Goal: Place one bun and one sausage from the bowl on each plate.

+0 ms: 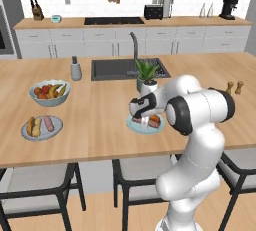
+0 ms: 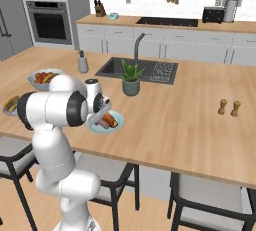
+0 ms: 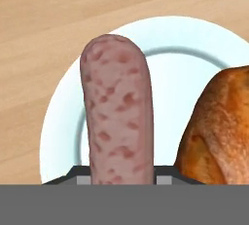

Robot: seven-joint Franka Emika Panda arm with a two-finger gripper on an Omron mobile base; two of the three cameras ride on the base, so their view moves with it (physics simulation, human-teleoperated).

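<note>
My gripper (image 3: 121,178) is shut on a pinkish-brown sausage (image 3: 116,112), which hangs just over a pale blue-grey plate (image 3: 175,73). An orange bun (image 3: 219,126) lies on that plate beside the sausage. From the base, the gripper (image 1: 141,120) sits low over this plate (image 1: 131,125) at the counter's front, the orange bun (image 1: 155,121) on its right half. From the other side, the gripper (image 2: 102,120) and the plate (image 2: 119,125) appear again. A second plate (image 1: 55,131) at far left carries a tan bun (image 1: 32,126) and a sausage (image 1: 48,123). The bowl is in view.
A pale fruit bowl (image 1: 50,93) stands behind the left plate. A potted plant (image 1: 146,81) is just beyond the gripper, with the sink (image 1: 120,69) behind it. A grey bottle (image 1: 76,69) and two small shakers (image 1: 234,87) stand on the counter. Stools line the near edge.
</note>
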